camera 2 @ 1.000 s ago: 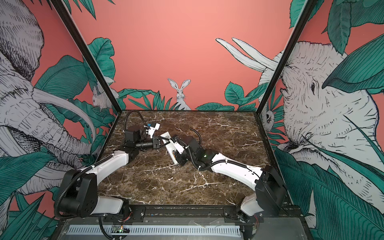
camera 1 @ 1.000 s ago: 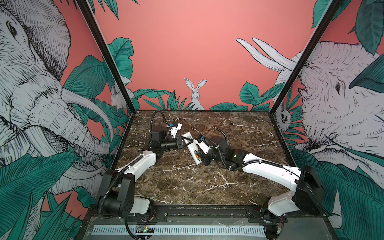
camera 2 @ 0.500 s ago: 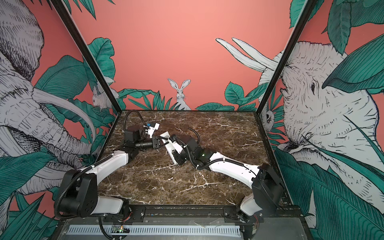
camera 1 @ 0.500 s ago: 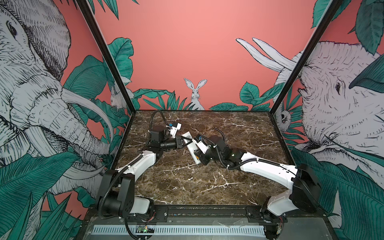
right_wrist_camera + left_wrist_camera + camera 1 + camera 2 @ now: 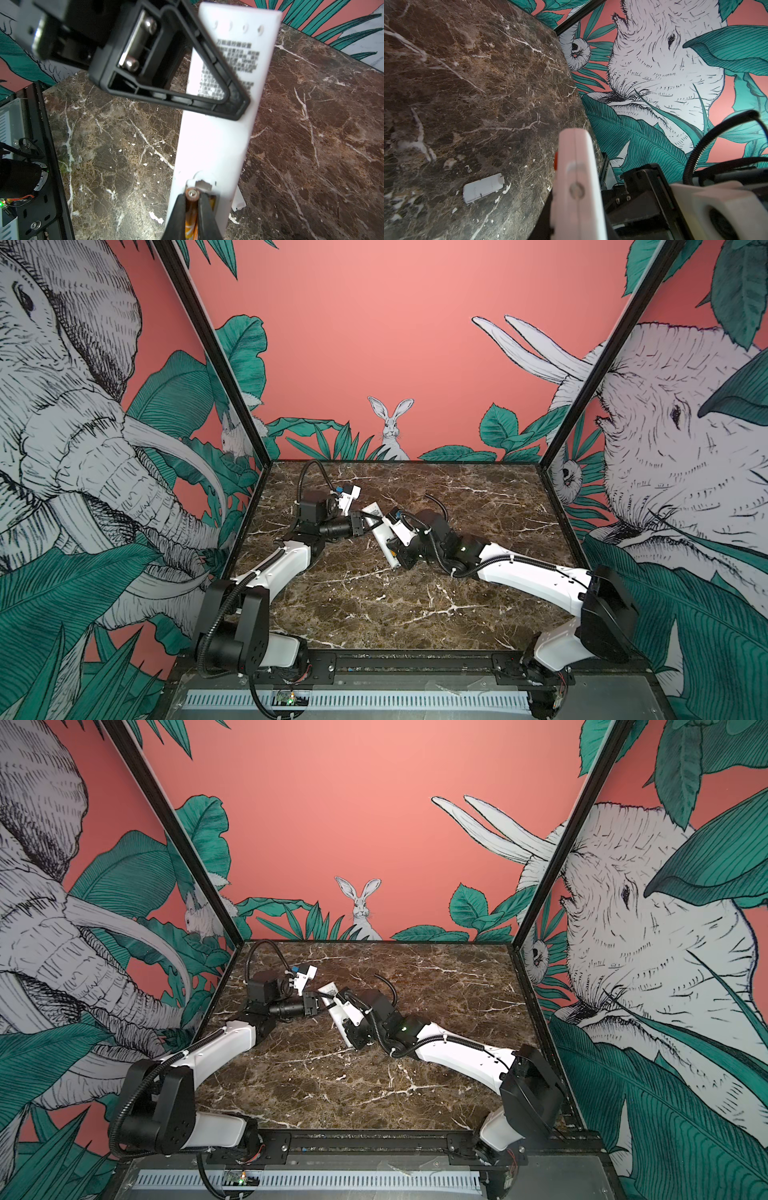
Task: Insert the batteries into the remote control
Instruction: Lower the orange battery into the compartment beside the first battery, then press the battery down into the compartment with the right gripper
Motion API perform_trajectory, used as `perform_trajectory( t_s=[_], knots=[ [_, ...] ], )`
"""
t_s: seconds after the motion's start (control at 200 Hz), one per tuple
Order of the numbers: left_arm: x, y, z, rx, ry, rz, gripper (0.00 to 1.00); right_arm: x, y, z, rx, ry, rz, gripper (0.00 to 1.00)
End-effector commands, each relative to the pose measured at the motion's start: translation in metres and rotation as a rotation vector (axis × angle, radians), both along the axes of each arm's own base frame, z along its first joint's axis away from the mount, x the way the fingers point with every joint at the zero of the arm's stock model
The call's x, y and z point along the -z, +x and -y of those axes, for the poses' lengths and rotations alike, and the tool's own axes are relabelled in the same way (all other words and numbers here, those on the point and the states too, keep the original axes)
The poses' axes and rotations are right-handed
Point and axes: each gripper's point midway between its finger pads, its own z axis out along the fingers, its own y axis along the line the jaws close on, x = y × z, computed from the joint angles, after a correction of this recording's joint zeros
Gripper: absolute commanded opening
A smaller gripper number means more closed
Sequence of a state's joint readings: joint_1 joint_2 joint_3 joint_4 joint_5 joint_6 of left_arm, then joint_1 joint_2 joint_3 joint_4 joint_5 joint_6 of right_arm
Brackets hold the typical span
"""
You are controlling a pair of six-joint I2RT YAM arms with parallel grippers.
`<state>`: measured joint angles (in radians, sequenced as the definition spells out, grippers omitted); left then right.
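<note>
Both my grippers met just left of centre in both top views, over the marble table (image 5: 374, 614).

- Left gripper (image 5: 362, 526): clamped on the remote control (image 5: 218, 145) near its printed-label end. The printed back faced my right wrist camera.
- Right gripper (image 5: 192, 204): narrow, fingers pinched on one orange battery (image 5: 190, 220). Its metal tip sat at the notch of the open battery bay, at the remote's other end.
- A sliver of orange showed beside it, possibly the second battery in the bay, but the view was too tight to be sure.
- In my left wrist view the white cover piece (image 5: 483, 188) lay flat on the marble, apart from the remote.
</note>
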<state>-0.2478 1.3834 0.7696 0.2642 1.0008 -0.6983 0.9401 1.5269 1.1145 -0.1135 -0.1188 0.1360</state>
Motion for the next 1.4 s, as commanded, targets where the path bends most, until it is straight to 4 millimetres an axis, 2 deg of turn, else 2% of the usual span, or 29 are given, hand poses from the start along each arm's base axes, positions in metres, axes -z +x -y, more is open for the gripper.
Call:
perform_trajectory(
  t_s=[0.0,0.545,0.835,1.12,1.27,1.395],
  knots=[
    [-0.026,-0.005,0.000,0.027,-0.043,0.069,0.00,0.003,0.001,-0.003,0.005,-0.013,-0.001,0.08],
    [-0.060,-0.006,-0.011,0.015,-0.097,0.116,0.00,0.050,-0.005,0.008,0.003,-0.109,-0.064,0.03],
    [-0.066,-0.005,-0.011,0.016,-0.110,0.124,0.00,0.054,-0.006,0.012,0.003,-0.130,-0.061,0.04],
    [-0.049,-0.012,-0.010,0.065,-0.065,0.127,0.00,0.022,-0.005,0.034,0.045,-0.102,-0.001,0.11],
    [-0.048,-0.018,-0.008,0.090,-0.061,0.148,0.00,-0.007,-0.008,0.054,0.062,0.013,-0.003,0.21],
    [-0.048,-0.026,0.002,0.135,-0.062,0.166,0.00,-0.018,-0.013,0.065,0.041,0.106,-0.071,0.33]
  ],
)
